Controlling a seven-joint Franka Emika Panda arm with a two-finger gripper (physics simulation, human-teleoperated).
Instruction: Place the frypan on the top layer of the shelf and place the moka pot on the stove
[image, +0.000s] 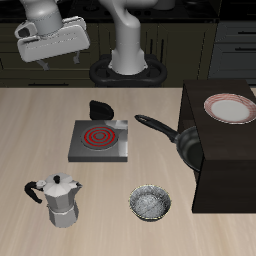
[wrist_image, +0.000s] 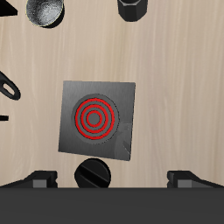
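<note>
The black frypan (image: 188, 145) lies partly inside the dark shelf (image: 225, 160), beneath its top, at the edge nearest the stove, its long handle (wrist_image: 7, 85) sticking out over the table. The silver moka pot (image: 60, 198) stands upright on the table near the front edge, apart from the grey stove (image: 100, 140) with its red coil. The stove (wrist_image: 98, 118) fills the middle of the wrist view, with nothing on it; a dark edge of the moka pot (wrist_image: 133, 7) shows there. My gripper (image: 60, 60) is open and empty, high above the table's back, behind the stove; its fingers (wrist_image: 188, 179) frame the wrist view.
A white plate with a pink rim (image: 230, 107) lies on the shelf top farther back. A small silvery patterned bowl (image: 150, 203) sits near the front edge beside the moka pot and shows in the wrist view (wrist_image: 45, 10). A small black object (image: 100, 108) sits just behind the stove.
</note>
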